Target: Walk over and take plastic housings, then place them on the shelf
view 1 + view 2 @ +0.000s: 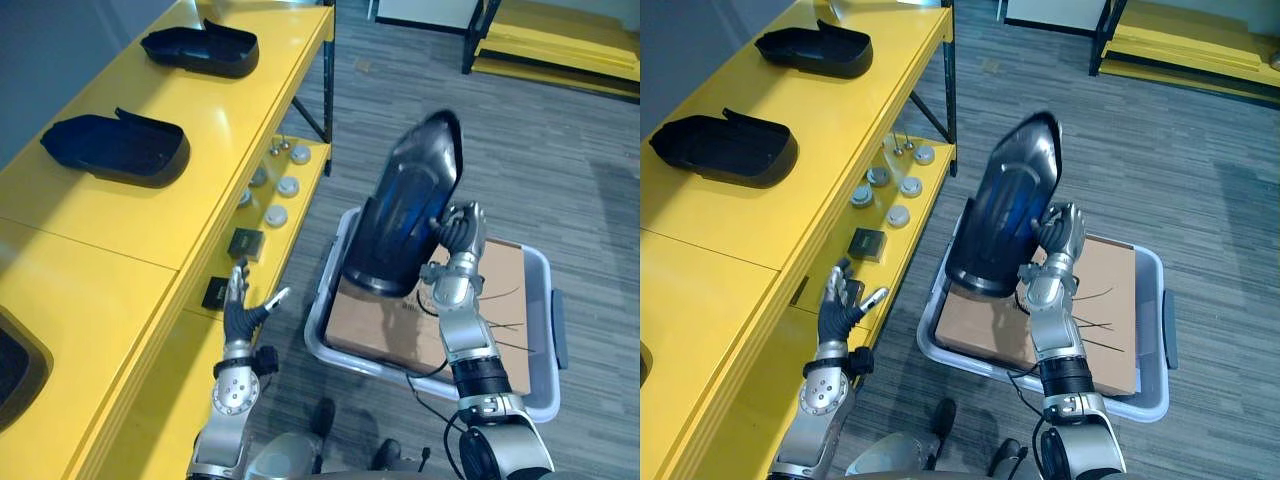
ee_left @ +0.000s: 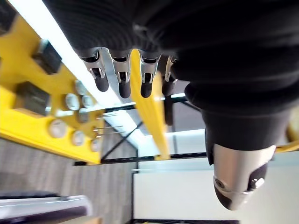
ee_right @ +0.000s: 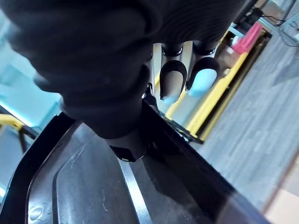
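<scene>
a long yellow shelf [image 1: 230, 110] runs along the left from near to far, with a lower level [image 1: 312, 168] showing under its edge. grey carpet floor [image 1: 560, 140] covers the rest, and a second yellow rack [image 1: 560, 50] stands at the far right.

a grey bin [image 1: 545, 300] sits on the floor to the right of the shelf, just in front of the robot, with a brown cardboard box [image 1: 510, 290] inside it.

the held plastic housing [image 1: 400, 210], black and glossy, is stood on end and tilted. it is up in the air over the bin's left side, its lower end over the box's left edge and its rounded tip pointing far and right. the right hand [image 1: 455, 235] grips its right rim with fingers curled round the edge; in the right wrist view the thumb [image 3: 126, 144] lies against the housing's inner face.

three more housings lie open side up on the top shelf, well apart: a near one [image 1: 115, 148], cut off at the left edge of the picture, and two farther on [image 1: 200, 48].

the left hand [image 1: 240, 310] hangs beside the lower level's edge holding nothing, fingers straight and thumb spread out to the right.

on the lower level lie two small dark blocks [image 1: 246, 243], then farther on several round silver discs [image 1: 276, 215] and a few thin pins [image 1: 278, 145].
</scene>
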